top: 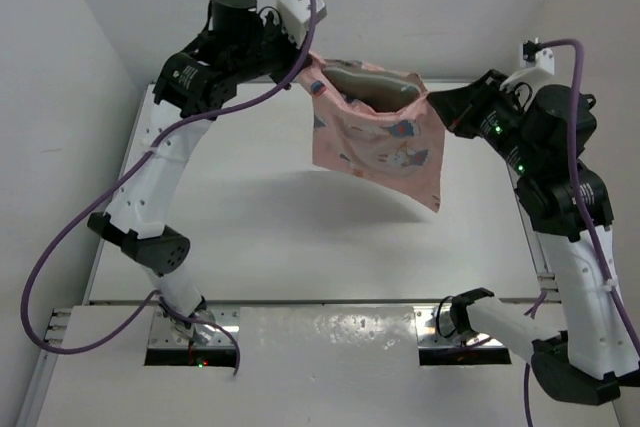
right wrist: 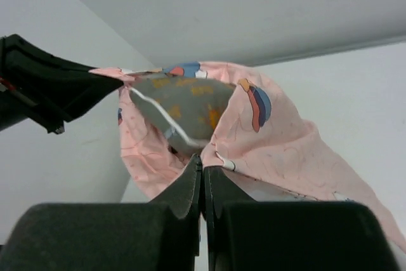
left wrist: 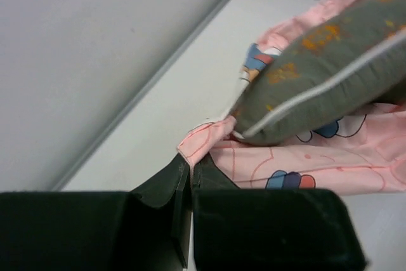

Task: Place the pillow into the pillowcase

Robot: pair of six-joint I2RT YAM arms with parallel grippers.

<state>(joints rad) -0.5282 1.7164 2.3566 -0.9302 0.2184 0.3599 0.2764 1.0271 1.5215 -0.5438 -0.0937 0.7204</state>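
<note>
The pink pillowcase [top: 380, 142] hangs in the air above the table, stretched between both arms with its mouth upward. The olive-brown pillow [top: 368, 83] sits inside, its top edge showing in the opening. My left gripper [top: 306, 69] is shut on the pillowcase's left top corner; in the left wrist view the jaws [left wrist: 190, 163] pinch pink cloth [left wrist: 206, 141] beside the pillow [left wrist: 323, 74]. My right gripper [top: 436, 107] is shut on the right top corner; in the right wrist view the jaws [right wrist: 202, 162] pinch the hem [right wrist: 279, 144] under the pillow [right wrist: 181, 109].
The white table [top: 250, 237] lies beneath the hanging cloth, bounded by white walls at the back and sides. Both arm bases [top: 190, 322] stand on the near metal rail. Purple cables [top: 60, 247] loop beside each arm.
</note>
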